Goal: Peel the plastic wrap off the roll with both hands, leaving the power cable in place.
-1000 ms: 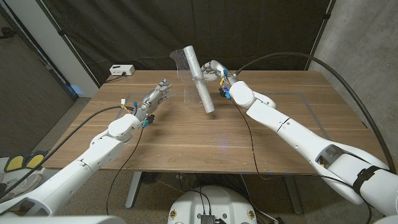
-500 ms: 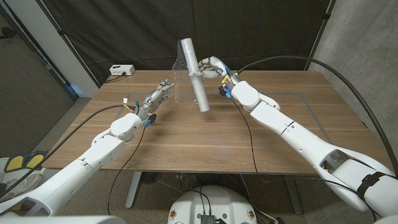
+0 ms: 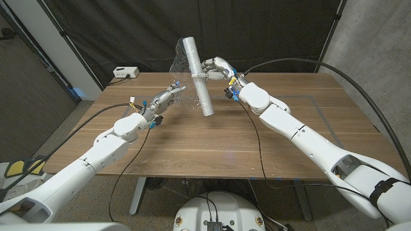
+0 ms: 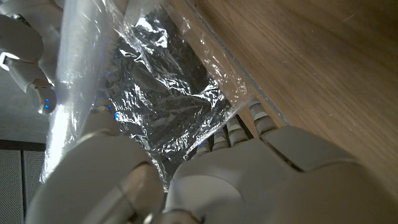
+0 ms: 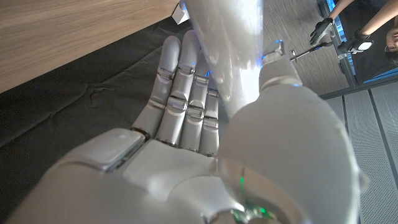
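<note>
Plastic wrap [image 4: 163, 99] stretches in a thin, crinkled sheet from the roll [image 3: 198, 76], held tilted above the far side of the table [image 3: 212, 138] in the right hand [image 3: 216, 68]. The left hand [image 3: 166, 99] reaches, open, toward the film's loose edge. It looks feather-light, clingy and easily torn, so I'd take hold near that edge.
</note>
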Controlling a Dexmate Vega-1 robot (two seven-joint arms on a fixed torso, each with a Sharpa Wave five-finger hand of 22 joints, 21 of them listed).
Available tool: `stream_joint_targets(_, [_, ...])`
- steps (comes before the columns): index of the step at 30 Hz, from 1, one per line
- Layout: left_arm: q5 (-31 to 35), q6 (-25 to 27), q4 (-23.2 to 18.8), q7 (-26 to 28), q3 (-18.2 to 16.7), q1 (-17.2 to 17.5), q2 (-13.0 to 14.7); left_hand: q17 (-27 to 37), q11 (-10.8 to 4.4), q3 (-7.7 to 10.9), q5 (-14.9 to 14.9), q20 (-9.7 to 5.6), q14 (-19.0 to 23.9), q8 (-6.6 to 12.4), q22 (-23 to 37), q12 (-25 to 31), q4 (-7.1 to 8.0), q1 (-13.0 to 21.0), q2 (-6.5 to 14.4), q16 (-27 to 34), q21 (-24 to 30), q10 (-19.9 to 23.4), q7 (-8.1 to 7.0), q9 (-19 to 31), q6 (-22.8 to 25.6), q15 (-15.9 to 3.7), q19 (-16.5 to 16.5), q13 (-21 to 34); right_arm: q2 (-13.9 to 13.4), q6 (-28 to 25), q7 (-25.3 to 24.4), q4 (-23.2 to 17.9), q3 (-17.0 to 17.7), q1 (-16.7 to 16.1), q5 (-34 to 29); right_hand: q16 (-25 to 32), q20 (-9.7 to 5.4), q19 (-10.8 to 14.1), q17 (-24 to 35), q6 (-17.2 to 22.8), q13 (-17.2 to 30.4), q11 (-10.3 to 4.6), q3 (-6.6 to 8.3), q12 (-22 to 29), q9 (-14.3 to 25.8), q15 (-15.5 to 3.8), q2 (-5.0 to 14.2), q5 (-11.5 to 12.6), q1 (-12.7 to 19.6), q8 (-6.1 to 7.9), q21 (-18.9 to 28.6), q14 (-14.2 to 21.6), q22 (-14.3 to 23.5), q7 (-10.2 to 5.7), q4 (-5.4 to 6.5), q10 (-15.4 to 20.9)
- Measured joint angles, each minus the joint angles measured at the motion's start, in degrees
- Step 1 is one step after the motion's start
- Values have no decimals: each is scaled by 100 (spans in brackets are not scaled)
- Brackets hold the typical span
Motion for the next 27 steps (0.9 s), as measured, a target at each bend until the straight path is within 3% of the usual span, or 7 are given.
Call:
stream_joint_targets(6, [-256, -297, 385, -712, 76, -223, -101, -27, -213, 88, 6, -340, 315, 92, -26, 65, -48, 631, 225, 0, 39, 496, 52, -17, 77, -187, 170, -27, 2, 41, 92, 38, 2, 0, 63, -4, 2, 2, 26, 0, 1, 0, 0, 21, -1, 0, 0, 1, 0, -1, 24, 0, -37, 0, 0, 0])
stream_joint_targets(12, [-608, -588, 809, -1592, 135, -439, -264, -53, -447, 225, -199, -698, 1038, 364, -15, 131, -1, 1351, 411, 12, 302, 1288, -56, -17, 898, -283, 785, -53, 5, 62, 179, 75, 3, 13, 123, -6, -10, -11, 38, 0, 2, 0, 0, 20, 26, 0, 0, 0, 0, -3, 24, 0, -64, 0, 0, 0])
stream_joint_targets(15, [-608, -588, 925, -1592, 145, -496, -324, -39, -682, 225, -343, -1023, 1963, 554, 14, 194, 93, 1576, 516, 151, 630, 2087, -134, -38, 1549, -300, 1440, -53, 11, 63, 203, 95, 3, 25, 142, -10, -10, -28, 50, 0, 3, 0, 0, 20, 30, 0, 0, -1, 0, -15, 25, 0, -76, 0, 0, 0])
stream_joint_targets(16, [-747, -701, 983, -1884, 149, -524, -356, -36, -773, 242, -381, -1103, 2341, 605, 36, 199, 114, 1631, 570, 206, 760, 2384, -150, -44, 1755, -314, 1660, -53, 11, 63, 208, 95, 3, 25, 149, -10, -10, -28, 51, 0, 3, 0, 0, 20, 31, 0, 0, -2, 0, -17, 34, 0, -77, 0, 0, 0])
stream_joint_targets(21, [-920, -837, 1140, -2110, 150, -575, -473, 4, -1063, 357, -420, -1282, 3841, 889, 149, 334, 229, 1819, 847, 424, 1277, 3667, -234, -84, 2812, -461, 2270, -44, 37, 64, 268, 160, 17, 35, 243, -11, -9, -28, 51, 0, 5, 0, 0, 20, 31, 0, 0, 4, 0, -18, 66, 0, -103, 0, 0, 0])
stream_joint_targets(24, [-984, -886, 1186, -2125, 128, -574, -538, 90, -1123, 440, -420, -1369, 4677, 1032, 272, 464, 312, 1797, 1137, 579, 1614, 4475, -215, -119, 3492, -681, 2439, -8, 59, 54, 348, 200, 30, 48, 364, -14, -9, -28, 58, -2, 7, 0, 0, 20, 31, -12, 0, 19, 0, -19, 66, -12, -128, -2, 0, 0])
stream_joint_targets(27, [-1050, -939, 1199, -2089, 86, -546, -590, 189, -1065, 497, -396, -1400, 5388, 1157, 404, 675, 412, 1753, 1348, 737, 1930, 5159, -158, -123, 4162, -923, 2588, 102, 83, -42, 475, 247, 44, 69, 543, -27, 11, -48, 63, -22, 8, 0, 0, 17, 30, -11, 0, 19, 0, -20, 67, -11, -156, -22, 0, 0])
